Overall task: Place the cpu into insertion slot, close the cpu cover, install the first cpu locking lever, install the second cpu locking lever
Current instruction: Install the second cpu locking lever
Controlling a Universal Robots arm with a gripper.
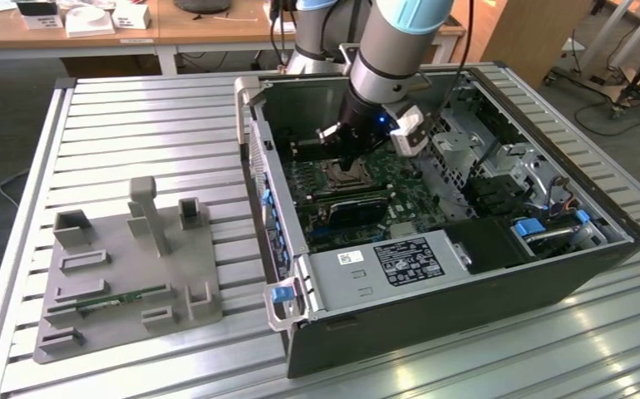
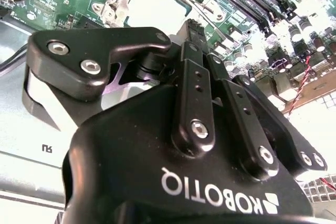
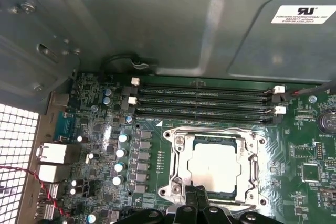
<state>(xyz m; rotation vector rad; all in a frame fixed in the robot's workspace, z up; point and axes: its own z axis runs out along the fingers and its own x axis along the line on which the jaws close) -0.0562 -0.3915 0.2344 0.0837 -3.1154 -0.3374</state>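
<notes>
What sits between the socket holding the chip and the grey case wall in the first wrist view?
In the first wrist view, four long black memory slots run side by side across the green board, between the socket holding the chip and the case wall.

- The gripper [image 1: 352, 170] blocks the insertion slot [image 1: 340, 176] in the exterior view.
- The gripper's own body hides most of the cpu [image 2: 157, 4] in the second wrist view; glare washes out its surface.
- The cpu cover [image 3: 247, 169] is cut off at the first wrist view's edge.
</notes>
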